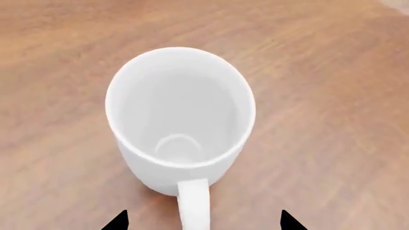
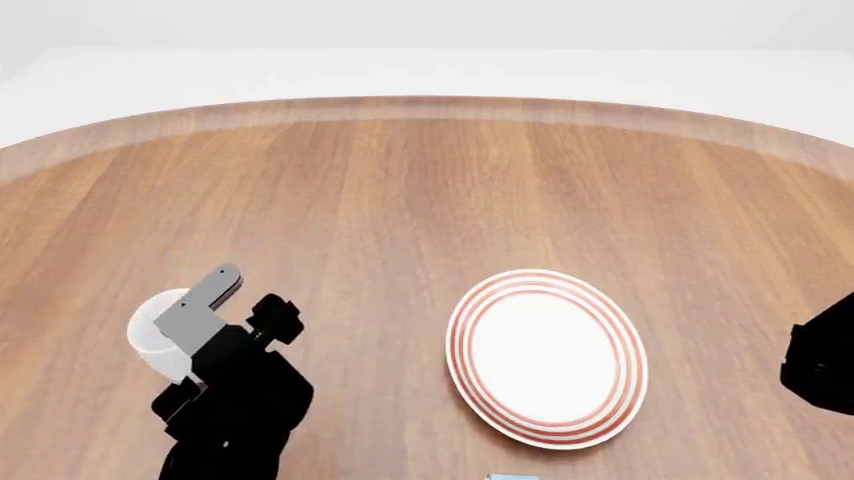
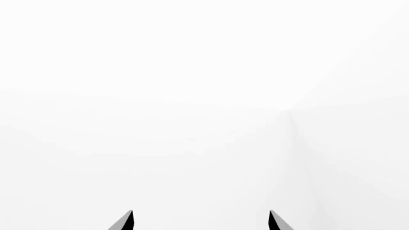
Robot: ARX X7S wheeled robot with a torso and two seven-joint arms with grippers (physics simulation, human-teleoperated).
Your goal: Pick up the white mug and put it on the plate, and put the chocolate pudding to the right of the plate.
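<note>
Left gripper (image 1: 204, 221) fingers spread wide astride the white mug (image 1: 180, 115) handle, untouching; right gripper (image 3: 201, 221) fingers apart, empty.

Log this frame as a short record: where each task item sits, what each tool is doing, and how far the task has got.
white mug: upright on the wooden table, handle toward the left tool, empty
plate: bare, right of the mug, apart from it
chocolate pudding: only a sliver visible at the head view's bottom edge
left tool: open, above the mug, fingertips either side of the handle, not gripping
right tool: open, facing blank white background, holding nothing
progress: mug not yet lifted
</note>
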